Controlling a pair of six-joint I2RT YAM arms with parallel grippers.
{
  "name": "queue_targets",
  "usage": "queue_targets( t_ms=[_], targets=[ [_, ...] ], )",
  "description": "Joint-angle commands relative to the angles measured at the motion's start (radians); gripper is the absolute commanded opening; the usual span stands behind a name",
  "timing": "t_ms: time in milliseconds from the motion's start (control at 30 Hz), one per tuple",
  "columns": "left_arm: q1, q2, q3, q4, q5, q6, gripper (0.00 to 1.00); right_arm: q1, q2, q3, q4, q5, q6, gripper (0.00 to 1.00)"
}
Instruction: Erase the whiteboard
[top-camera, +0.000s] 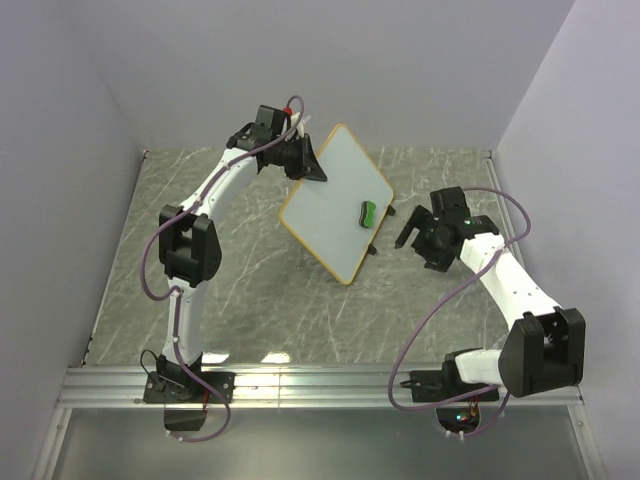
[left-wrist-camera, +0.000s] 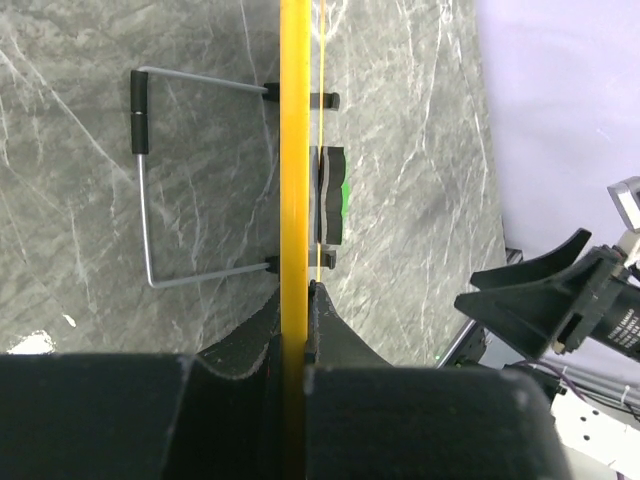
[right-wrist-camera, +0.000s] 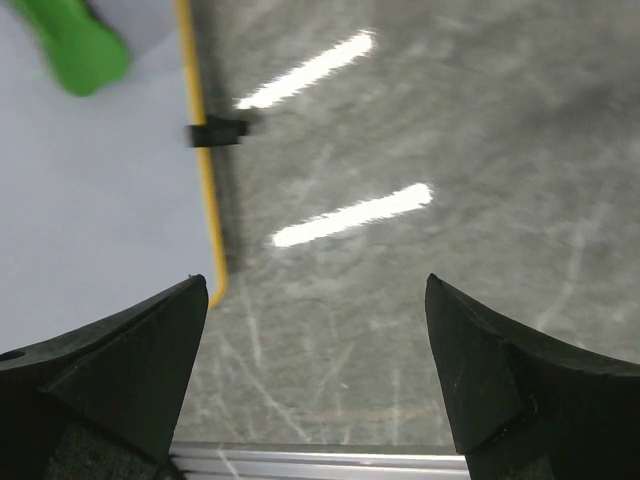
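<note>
The whiteboard (top-camera: 335, 203) stands tilted on the marble table, its white face showing no marks. My left gripper (top-camera: 311, 167) is shut on its far upper edge. In the left wrist view the board shows edge-on as a yellow rim (left-wrist-camera: 294, 150) pinched between my left gripper's (left-wrist-camera: 297, 300) jaws. A green eraser (top-camera: 367, 213) sticks to the board's face; it also shows in the left wrist view (left-wrist-camera: 333, 195) and the right wrist view (right-wrist-camera: 75, 45). My right gripper (top-camera: 408, 226) is open and empty just right of the board, off its corner (right-wrist-camera: 317, 290). The board (right-wrist-camera: 90, 190) fills the left of that view.
A wire stand (left-wrist-camera: 145, 180) juts from the board's back. A black clip (right-wrist-camera: 215, 132) sits on the board's rim. A metal rail (top-camera: 320, 385) runs along the table's near edge. Walls close in the left, back and right sides.
</note>
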Motion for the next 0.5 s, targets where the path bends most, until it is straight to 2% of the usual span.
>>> queue_targets(
  t_ms=[0,133,233,467],
  targets=[
    [-0.016,0.038,0.014,-0.001,-0.012,-0.002,0.0,0.002,-0.021,0.006,0.161,-0.132,-0.023,0.95],
    [-0.016,0.044,-0.003,-0.002,-0.017,0.006,0.0,0.002,0.074,0.055,0.326,-0.194,0.0,0.95],
    [-0.016,0.049,-0.001,-0.002,-0.012,0.001,0.0,0.002,0.25,0.139,0.344,-0.219,0.009,0.87],
    [-0.018,0.043,-0.013,-0.022,-0.032,0.019,0.0,0.002,0.461,0.302,0.408,-0.302,-0.002,0.74]
  ],
)
